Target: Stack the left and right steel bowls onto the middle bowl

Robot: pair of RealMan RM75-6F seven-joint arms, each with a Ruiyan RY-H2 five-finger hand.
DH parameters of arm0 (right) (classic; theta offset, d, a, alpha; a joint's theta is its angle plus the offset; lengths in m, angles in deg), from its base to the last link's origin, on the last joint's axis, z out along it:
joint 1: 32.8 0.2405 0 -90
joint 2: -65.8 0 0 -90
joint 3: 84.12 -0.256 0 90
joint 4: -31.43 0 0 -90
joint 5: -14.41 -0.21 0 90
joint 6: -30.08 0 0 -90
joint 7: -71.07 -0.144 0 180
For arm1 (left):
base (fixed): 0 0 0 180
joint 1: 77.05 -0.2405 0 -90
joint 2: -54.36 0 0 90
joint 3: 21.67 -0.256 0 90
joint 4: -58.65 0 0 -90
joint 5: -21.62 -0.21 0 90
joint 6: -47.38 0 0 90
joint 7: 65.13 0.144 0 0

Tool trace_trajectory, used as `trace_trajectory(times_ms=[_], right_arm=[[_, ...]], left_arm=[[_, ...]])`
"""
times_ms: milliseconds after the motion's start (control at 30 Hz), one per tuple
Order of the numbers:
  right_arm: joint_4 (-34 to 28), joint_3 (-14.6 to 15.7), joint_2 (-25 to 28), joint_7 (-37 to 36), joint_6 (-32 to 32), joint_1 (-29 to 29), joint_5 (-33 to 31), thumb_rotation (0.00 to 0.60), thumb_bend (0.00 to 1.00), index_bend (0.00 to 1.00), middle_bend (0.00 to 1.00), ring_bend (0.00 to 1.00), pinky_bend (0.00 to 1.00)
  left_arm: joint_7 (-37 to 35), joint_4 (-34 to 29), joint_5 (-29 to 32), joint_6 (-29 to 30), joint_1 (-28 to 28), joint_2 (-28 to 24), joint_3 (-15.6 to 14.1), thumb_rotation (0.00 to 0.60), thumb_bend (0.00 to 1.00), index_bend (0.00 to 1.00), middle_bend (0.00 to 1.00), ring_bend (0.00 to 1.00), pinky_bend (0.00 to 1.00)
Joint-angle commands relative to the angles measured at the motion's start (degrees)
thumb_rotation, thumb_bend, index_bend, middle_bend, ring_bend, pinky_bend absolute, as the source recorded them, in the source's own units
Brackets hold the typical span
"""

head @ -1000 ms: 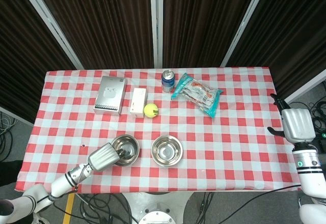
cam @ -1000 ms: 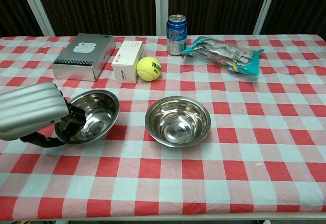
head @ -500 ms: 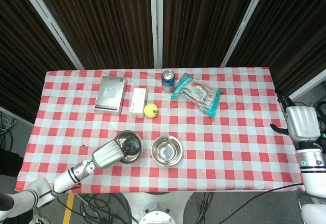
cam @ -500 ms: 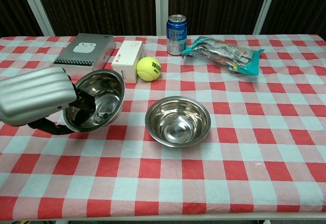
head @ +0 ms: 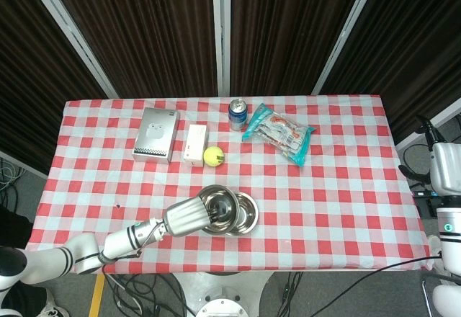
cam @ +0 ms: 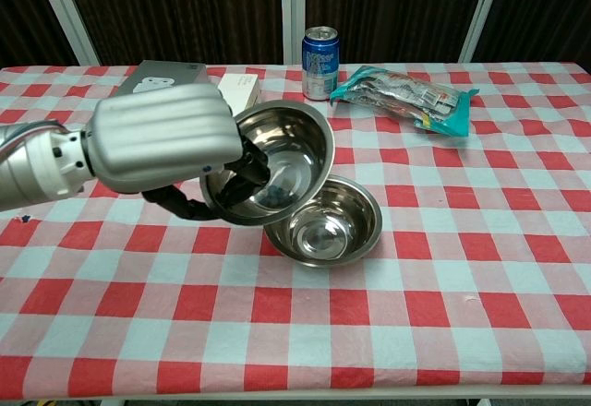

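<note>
Left hand (cam: 162, 143) carrying a steel bowl (cam: 277, 161) above the bench (cam: 517, 268). We see its fingers (cam: 249, 171) hooked over the near rim and reaching into the cavity, so that the bowl hangs tilted, its mouth turned partly toward the chest camera. The carried bowl overlaps the left edge of the middle bowl (cam: 328, 221), which rests flat on the bench; in the head view the two appear as offset circles, carried bowl (head: 218, 207) left of middle bowl (head: 243, 212). We judge the bowl not yet centred. Released here, it could strike the lower rim, slide off the smooth steel and skid or topple, shifting the target. The rim-only grip could also let the bowl rotate as it is levelled. The right hand (head: 448, 176) stands off the bench's right edge; we cannot tell how its fingers lie. No third bowl is visible.
</note>
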Motion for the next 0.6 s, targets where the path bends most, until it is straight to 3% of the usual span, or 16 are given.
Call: trace_trajectory(times_ms=[33,167,400,600], right_arm=[[0.3,-1.2,0.7,-3.4,1.0,-1.0,-0.6,0.600,0.04,0.13,0.31,0.79,0.77],[0.1,-2.4,2.6,-8.0,1.5,-2.0,-0.8,0.600,0.04,0.14,0.31,0.79,0.77],[-1.2,-3.7,4.4,-8.7,1.8,-2.1,-1.0,0.600,0.04,0.15,0.32,0.79,0.77],[-1.5,-4.4,5.4,-9.7,1.3,-2.2,-1.9,0.600,0.04,0.15,0.32,0.79,0.77]], left_arm=[[-0.3,0.1,1.1,-1.6,1.4,0.6,1.1,0.600,0.37,0.70,0.71,1.00,1.00],[-0.8,1.2,2.2,-2.9,2.0,1.7,1.1,0.600,0.37,0.70,0.71,1.00,1.00],[0.0,1.7,2.2,-4.8,2.5,4.3,-0.7,0.600,0.37,0.70,0.71,1.00,1.00],[0.8,2.4,3.2,-5.7,3.3,5.3,-0.2,0.600,0.37,0.71,0.72,1.00,1.00]])
